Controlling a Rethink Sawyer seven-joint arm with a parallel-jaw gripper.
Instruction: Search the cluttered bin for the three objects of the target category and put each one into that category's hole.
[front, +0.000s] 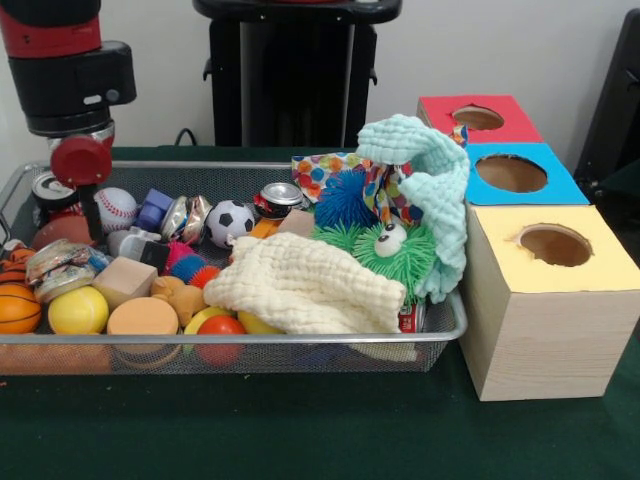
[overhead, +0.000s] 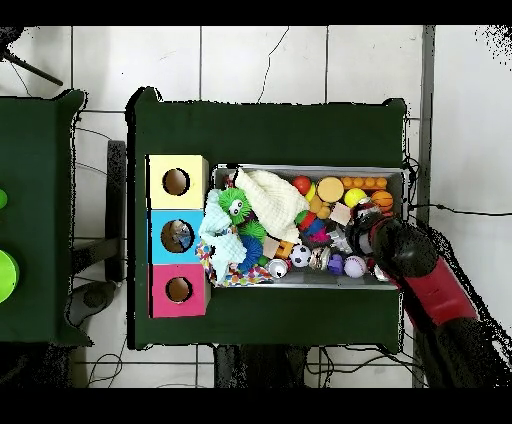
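Observation:
The silver wire-mesh bin (front: 440, 335) is full of clutter; it also shows in the overhead view (overhead: 320, 168). A crushed shiny piece (front: 58, 266) lies at its left end in the front view, beside a basketball. A second pale crushed piece (front: 130, 241) lies just right of my gripper; I cannot tell what it is. My gripper (front: 95, 222) is down in the bin's left end, between a baseball and a drink can. Its tips show at the top of the clutter. In the overhead view the arm's end (overhead: 366, 238) is over the bin's right part.
Three boxes with round holes stand beside the bin: red (front: 520, 125), blue (front: 560, 185), yellow (front: 600, 265). Something pale shows inside the blue box's hole (overhead: 178, 236). Cloths (front: 300, 285), fuzzy toys (front: 395, 255), balls, wooden blocks and shiny cans (front: 280, 198) fill the bin.

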